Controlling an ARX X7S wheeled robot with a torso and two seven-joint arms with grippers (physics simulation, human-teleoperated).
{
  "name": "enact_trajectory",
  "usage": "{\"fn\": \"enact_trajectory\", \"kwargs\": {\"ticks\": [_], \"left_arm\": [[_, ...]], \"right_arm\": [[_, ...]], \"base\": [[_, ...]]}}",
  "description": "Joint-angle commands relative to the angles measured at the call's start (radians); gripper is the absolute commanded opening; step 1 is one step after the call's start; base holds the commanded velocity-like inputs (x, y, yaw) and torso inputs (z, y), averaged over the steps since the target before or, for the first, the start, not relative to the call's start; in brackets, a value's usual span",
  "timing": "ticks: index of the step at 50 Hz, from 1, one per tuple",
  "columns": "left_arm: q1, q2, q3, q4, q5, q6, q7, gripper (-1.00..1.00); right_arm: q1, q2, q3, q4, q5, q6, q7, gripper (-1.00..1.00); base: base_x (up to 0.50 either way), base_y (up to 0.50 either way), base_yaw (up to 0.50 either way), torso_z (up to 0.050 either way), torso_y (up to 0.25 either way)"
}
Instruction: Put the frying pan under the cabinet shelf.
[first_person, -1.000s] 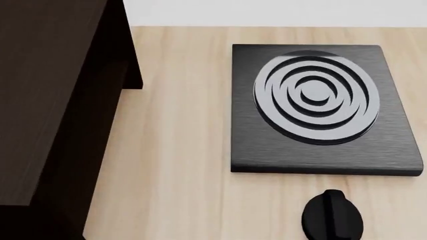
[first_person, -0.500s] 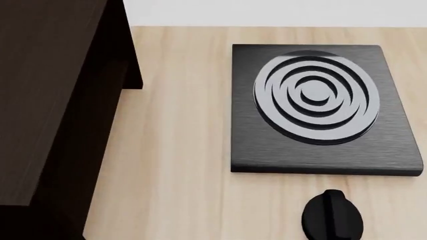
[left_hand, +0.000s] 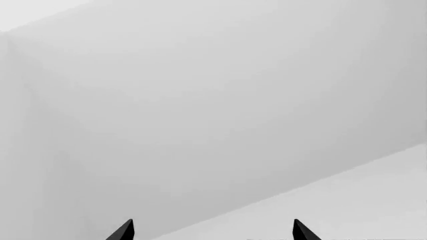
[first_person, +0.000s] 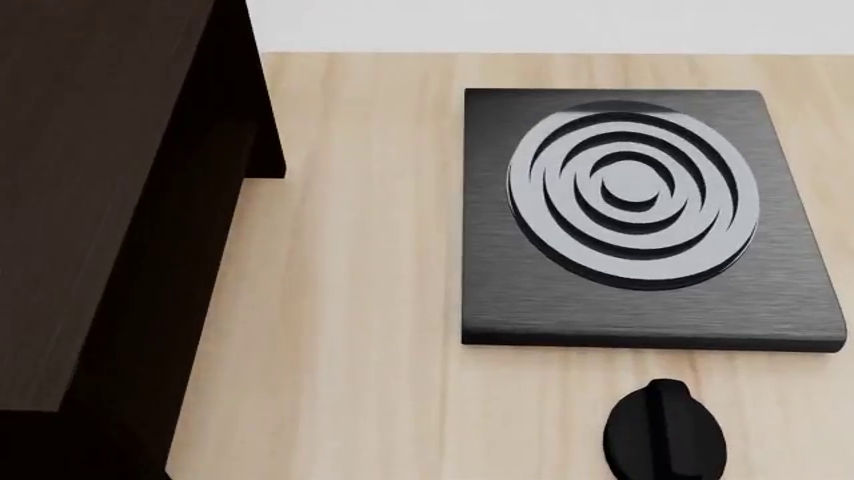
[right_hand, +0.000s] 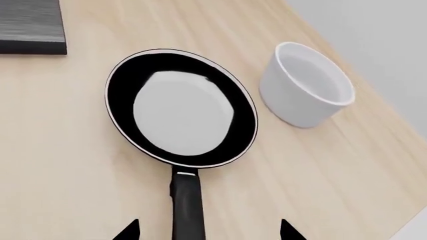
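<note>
Jaws spread wide on the right gripper (right_hand: 208, 231), hovering over the frying pan (right_hand: 181, 114) handle, gripping nothing. That pan lies flat on the wooden surface (right_hand: 60, 165) beside a white pot (right_hand: 305, 91). Left gripper (left_hand: 212, 231) (facing blank wall) gapes too. Dark cabinet shelf (first_person: 94, 200) stands beside the burner plate (first_person: 641, 215).

A black frying pan (right_hand: 181, 116) with a glossy pale inside and thin light rim lies on pale wood-grain table (right_hand: 60, 175) beside a white pot (right_hand: 305, 85). Grey concentric rings mark the black burner plate (first_person: 627, 215); the cabinet shelf (first_person: 94, 200) is near-black brown.
</note>
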Motion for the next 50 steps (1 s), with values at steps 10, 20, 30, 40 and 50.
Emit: {"fn": "enact_trajectory", "kwargs": {"ticks": [10,20,30,40,50], "left_arm": [[-0.008,0.010,0.015,-0.003,-0.008,-0.003,-0.007,1.00],[-0.008,0.016,0.015,0.009,-0.017,-0.013,-0.017,1.00],[-0.006,0.012,0.020,0.015,-0.022,-0.016,-0.021,1.00],[-0.009,0.010,0.021,0.007,-0.026,-0.010,-0.021,1.00],[-0.010,0.009,0.038,-0.013,-0.021,0.013,-0.015,1.00]], "right_arm": [[-0.024,-0.005,0.025,0.116,0.063,-0.061,0.077,1.00],[-0.029,-0.012,-0.001,0.165,0.071,-0.089,0.112,1.00],[-0.022,-0.005,-0.030,0.195,0.071,-0.089,0.135,1.00],[-0.019,0.013,-0.049,0.214,0.080,-0.075,0.158,1.00],[-0.015,0.022,-0.082,0.264,0.086,-0.083,0.189,1.00]], "base": [[0.00,0.00,0.00,0.000,0.000],[0.00,0.00,0.00,0.000,0.000],[0.00,0.00,0.00,0.000,0.000],[0.00,0.00,0.00,0.000,0.000],[0.00,0.00,0.00,0.000,0.000]]}}
